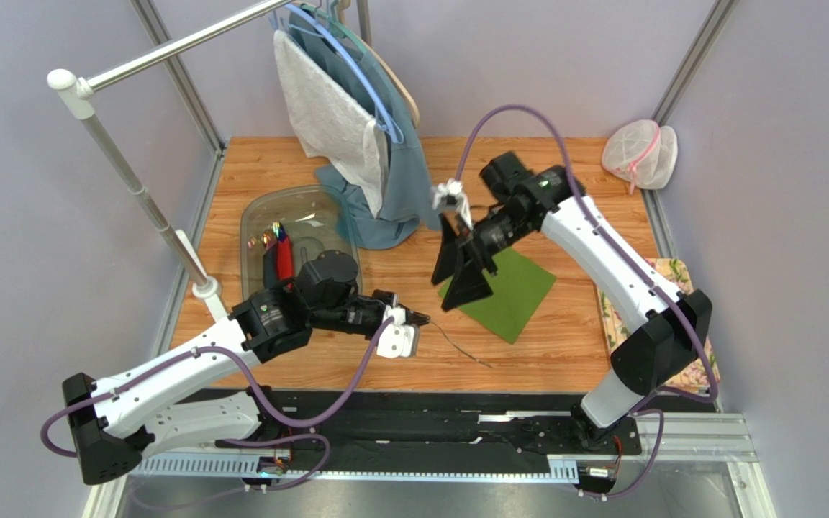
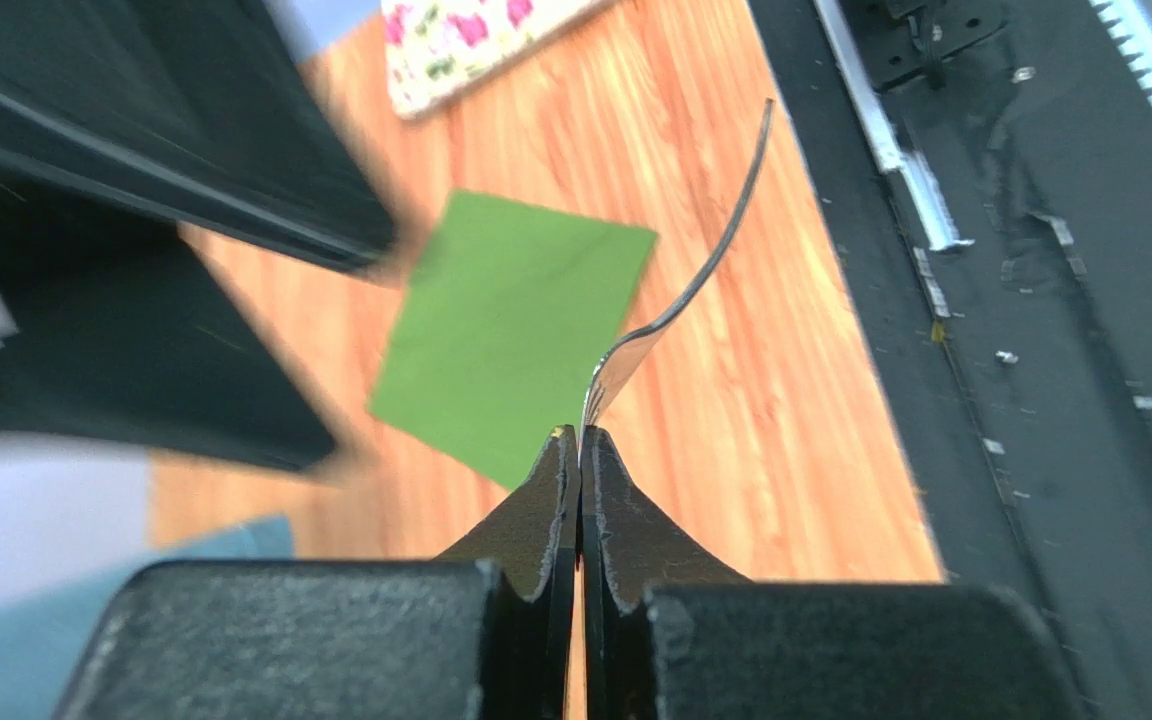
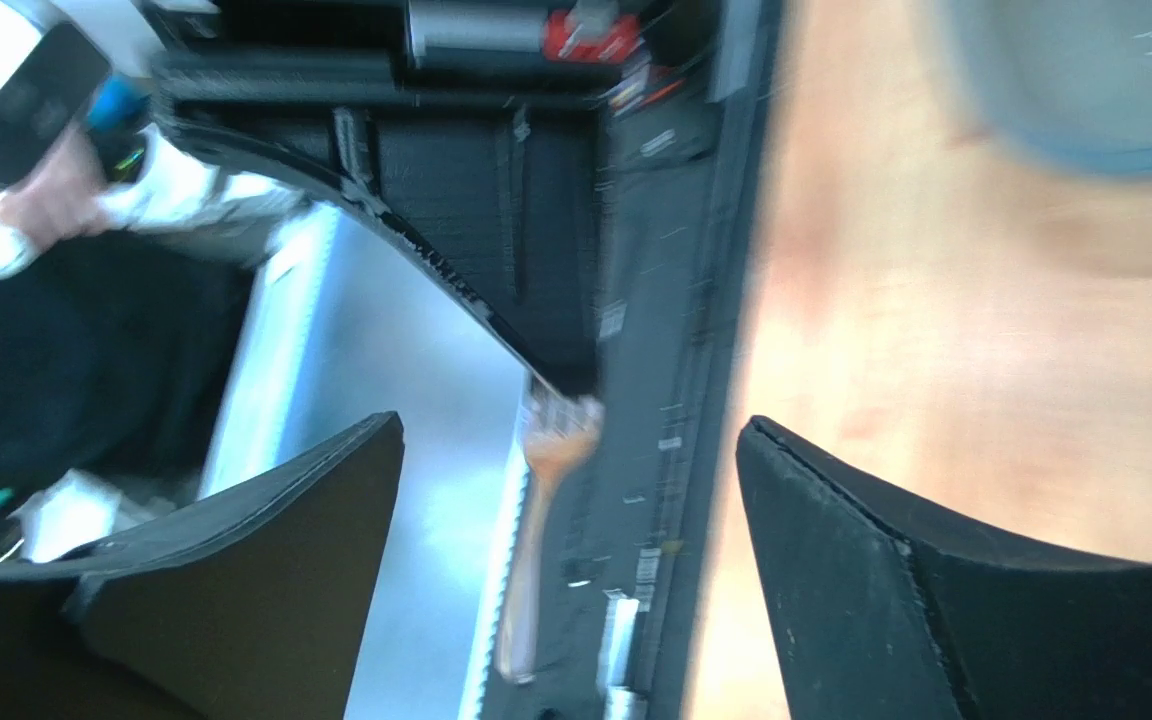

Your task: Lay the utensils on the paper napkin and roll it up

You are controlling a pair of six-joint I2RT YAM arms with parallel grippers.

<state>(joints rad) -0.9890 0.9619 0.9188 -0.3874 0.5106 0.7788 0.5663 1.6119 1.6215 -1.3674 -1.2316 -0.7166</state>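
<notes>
Paper napkin (image 1: 511, 291) lies flat mid-table, just right of left gripper (image 1: 417, 318). That gripper is clamped on the tines of fork (image 1: 464, 350), handle pointing toward near edge. Right gripper (image 1: 462, 281) is spread wide, holding nothing, over napkin's left corner.

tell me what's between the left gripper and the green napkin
Just bare tabletop, in the top view; the fork the left gripper holds angles away from the napkin.

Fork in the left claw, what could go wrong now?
1. The left gripper pinches the fork only at its tine end, so the long handle could swing or slip out.
2. The right gripper hangs open over the paper napkin, so the arms might bump when the fork comes over.
3. The thin napkin could slide or crumple if touched.
</notes>
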